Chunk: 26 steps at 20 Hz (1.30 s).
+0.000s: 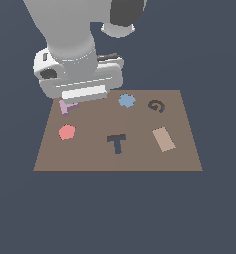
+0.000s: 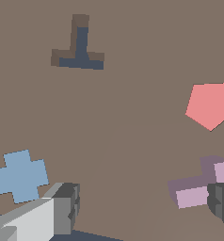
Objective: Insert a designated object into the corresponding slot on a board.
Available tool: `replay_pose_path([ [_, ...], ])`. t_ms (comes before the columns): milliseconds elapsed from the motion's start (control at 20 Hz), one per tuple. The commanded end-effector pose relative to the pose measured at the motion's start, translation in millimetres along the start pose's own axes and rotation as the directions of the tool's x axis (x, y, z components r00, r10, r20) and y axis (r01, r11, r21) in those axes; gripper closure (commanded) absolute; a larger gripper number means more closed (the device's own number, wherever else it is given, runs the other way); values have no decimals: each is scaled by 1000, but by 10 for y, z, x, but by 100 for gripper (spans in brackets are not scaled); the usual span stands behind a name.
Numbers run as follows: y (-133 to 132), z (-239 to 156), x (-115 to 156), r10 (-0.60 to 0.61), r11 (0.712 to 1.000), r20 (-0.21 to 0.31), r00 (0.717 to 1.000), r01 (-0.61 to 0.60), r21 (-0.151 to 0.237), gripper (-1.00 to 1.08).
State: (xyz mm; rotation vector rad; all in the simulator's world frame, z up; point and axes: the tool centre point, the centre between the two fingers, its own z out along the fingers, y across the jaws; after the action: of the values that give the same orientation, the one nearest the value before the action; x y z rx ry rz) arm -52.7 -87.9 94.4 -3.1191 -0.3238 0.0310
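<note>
Board (image 1: 90, 158) plain brown, set against dark slate-blue ground. On it: lilac T block (image 2: 198, 188), red pentagon (image 1: 67, 132), light blue cross (image 1: 126, 101), tan rectangle (image 1: 163, 139). T slot (image 1: 117, 143) and spiral mark (image 1: 156, 106) dark navy.

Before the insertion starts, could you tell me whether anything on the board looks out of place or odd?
Nothing looks damaged. The lilac T-block lies on the board at its far corner on the exterior view's left, apart from the T-slot. The tool straddles nothing.
</note>
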Motion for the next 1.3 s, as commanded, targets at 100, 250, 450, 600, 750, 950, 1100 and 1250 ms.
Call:
replay_pose_path([
  [100, 268, 164, -140, -66, 998, -7, 998, 66, -4, -92],
  [250, 416, 252, -201, -100, 995, -10, 995, 100, -6, -92],
  [450, 576, 344, -255, -136, 991, -14, 991, 136, -8, -92],
  [600, 664, 394, -280, -155, 988, -15, 988, 155, -10, -92],
  [750, 723, 427, -294, -168, 986, -17, 986, 168, -11, -92],
  [950, 757, 445, -294, -175, 985, -17, 984, 175, -11, -92],
  [1100, 754, 446, -297, -172, 985, -17, 985, 172, -11, -92],
  [1250, 756, 496, -295, -173, 985, -17, 985, 173, -11, -92],
])
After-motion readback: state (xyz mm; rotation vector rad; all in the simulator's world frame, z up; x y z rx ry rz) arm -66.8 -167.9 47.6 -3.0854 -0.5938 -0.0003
